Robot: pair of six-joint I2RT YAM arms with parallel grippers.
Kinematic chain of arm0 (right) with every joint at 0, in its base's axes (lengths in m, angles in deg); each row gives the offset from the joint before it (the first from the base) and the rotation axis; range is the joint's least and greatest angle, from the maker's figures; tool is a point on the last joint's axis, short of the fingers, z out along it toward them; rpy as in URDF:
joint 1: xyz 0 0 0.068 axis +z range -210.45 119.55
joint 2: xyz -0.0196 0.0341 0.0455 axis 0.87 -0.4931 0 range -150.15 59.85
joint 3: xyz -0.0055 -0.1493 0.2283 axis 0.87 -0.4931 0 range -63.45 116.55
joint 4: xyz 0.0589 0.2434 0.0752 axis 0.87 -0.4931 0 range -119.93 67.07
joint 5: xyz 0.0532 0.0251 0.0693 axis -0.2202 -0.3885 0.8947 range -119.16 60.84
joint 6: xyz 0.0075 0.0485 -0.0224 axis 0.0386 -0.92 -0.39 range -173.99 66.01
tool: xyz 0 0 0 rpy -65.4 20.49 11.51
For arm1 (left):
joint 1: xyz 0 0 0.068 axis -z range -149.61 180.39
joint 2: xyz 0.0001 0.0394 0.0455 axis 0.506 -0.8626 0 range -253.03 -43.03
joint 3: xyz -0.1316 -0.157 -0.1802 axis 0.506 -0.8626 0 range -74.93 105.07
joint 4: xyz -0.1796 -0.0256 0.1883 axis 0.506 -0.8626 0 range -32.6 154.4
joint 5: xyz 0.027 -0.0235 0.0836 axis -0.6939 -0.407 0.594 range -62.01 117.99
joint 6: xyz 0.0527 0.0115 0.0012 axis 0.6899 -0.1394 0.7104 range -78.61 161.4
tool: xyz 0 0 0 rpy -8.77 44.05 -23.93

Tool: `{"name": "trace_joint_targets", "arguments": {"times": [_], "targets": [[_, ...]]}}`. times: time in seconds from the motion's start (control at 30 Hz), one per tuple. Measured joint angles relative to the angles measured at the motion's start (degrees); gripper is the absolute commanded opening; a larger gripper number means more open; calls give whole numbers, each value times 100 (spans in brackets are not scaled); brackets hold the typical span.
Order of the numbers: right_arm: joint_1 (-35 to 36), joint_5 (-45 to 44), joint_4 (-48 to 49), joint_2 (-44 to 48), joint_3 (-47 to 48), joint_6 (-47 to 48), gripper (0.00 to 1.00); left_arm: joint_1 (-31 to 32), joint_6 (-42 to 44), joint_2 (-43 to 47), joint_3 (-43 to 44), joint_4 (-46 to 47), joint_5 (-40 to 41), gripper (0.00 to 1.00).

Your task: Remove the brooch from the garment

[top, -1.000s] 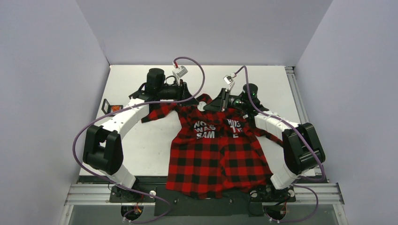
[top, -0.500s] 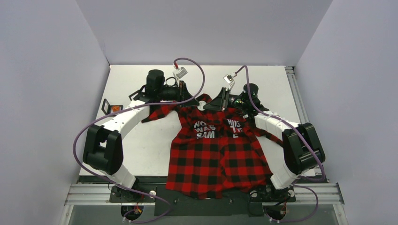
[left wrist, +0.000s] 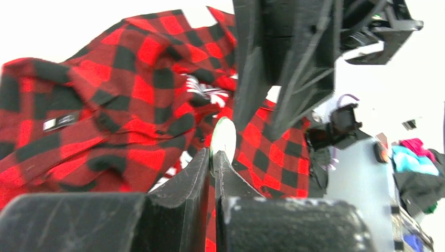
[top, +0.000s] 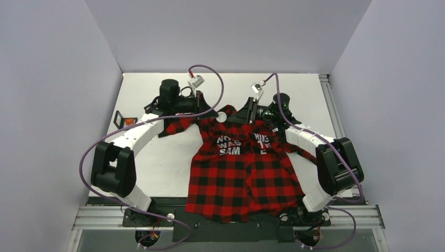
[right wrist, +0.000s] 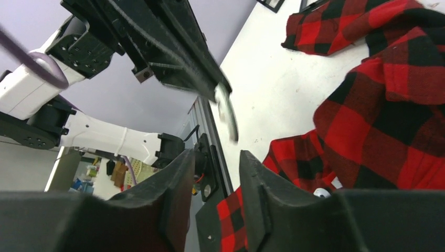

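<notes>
Garment (top: 241, 178) lies spread on tabletop (top: 157, 157), hem at 6, collar at 12. L tool (top: 217, 115) is at collar's 10 side, w/ small white disc (top: 222, 118) at its tip, poss. pinched. R tool (top: 240, 118) sits just beside, at 2.

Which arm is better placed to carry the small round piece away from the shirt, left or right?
Left. The left gripper is shut on the pale round disc near the garment collar. The right gripper is open and empty beside it, so it would probably need a handover first.
</notes>
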Motion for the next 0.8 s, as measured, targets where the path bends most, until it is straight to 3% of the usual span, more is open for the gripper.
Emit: {"name": "trace_joint_targets", "arguments": {"times": [0.17, 0.43, 0.8], "targets": [[-103, -70, -181, 0, 0, 129, 57, -509, 750, 201, 39, -927, 798, 0], [-177, -116, -496, 0, 4, 376, 64, -859, 2702, 629, 326, -2455, 3366, 0], [-210, -157, -1069, 0, 109, 811, 64, -863, 4835, 437, 195, -2033, 6994, 0]]}}
